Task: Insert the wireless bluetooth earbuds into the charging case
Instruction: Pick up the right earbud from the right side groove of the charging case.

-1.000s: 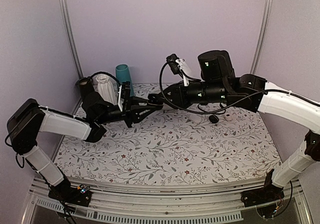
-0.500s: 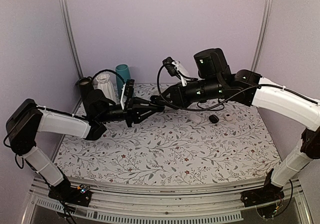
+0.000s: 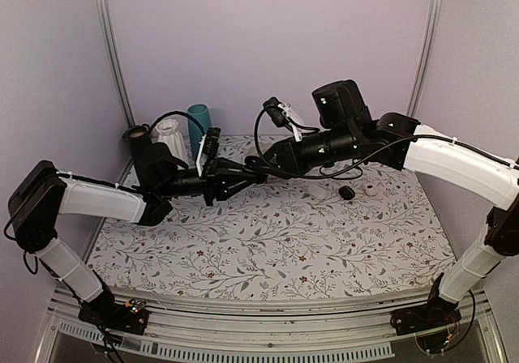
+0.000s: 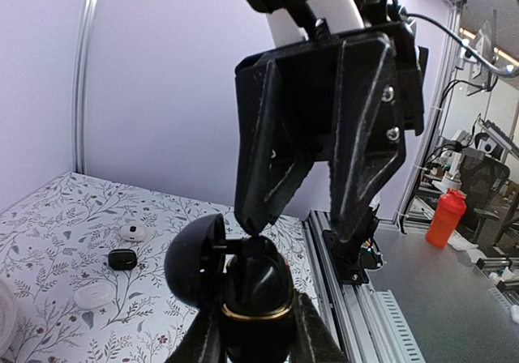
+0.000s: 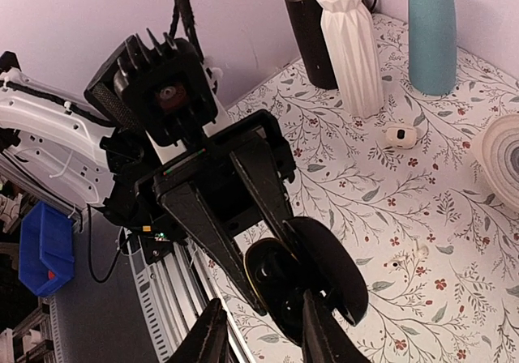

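My left hand [image 4: 258, 335] is clamped on the open charging case [image 4: 255, 290] at lower centre of its wrist view, mouth upward, while my right hand [image 4: 304, 229] hangs directly above, jaws parted, one tip at the socket, no earbud discernible.

Black charging case [image 4: 258, 286], seemingly gold-rimmed; white cloth [image 3: 284, 241] with grey floral print.

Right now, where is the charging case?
Mid-air over the back centre of the table in the top view: the charging case, lid open, is gripped by the left end effector, with the right end effector at its opening.
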{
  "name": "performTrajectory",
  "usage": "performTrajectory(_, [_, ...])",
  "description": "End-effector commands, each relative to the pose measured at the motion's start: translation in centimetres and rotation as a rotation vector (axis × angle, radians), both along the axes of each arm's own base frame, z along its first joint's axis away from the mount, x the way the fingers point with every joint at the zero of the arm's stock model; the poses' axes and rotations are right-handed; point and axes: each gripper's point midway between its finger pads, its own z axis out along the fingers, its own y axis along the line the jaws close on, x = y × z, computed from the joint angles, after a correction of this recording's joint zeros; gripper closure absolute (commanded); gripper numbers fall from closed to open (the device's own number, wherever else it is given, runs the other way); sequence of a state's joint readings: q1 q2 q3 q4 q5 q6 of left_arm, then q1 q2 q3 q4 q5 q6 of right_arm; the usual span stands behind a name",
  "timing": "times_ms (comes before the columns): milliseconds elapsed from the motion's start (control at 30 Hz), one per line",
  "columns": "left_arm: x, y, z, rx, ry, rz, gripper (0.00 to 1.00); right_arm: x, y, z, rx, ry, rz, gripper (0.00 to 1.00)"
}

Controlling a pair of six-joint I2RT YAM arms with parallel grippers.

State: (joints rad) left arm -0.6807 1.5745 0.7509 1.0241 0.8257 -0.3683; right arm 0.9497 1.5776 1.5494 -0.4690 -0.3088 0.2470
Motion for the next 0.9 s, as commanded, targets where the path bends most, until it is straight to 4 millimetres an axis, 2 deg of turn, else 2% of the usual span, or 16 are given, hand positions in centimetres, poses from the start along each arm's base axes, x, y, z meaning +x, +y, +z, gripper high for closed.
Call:
performTrajectory(0, [-0.9,-0.1,2.0,-0.029,-0.038,-0.025,1.00,0.8,-0.3,-0.3,-0.012,0.013,-0.030,0.68])
performTrajectory(633, [-0.5,-0.2,2.1,-0.024,-0.041,-0.014,1.00,1.4,0.0,-2.2,-0.060,0.028,-0.042,0.68])
performTrajectory(867, [-0.3,-0.2,2.1,-0.027,-0.041,-0.003,1.00,1.4,0.1,-2.7,-0.062,0.033,-0.046,0.78])
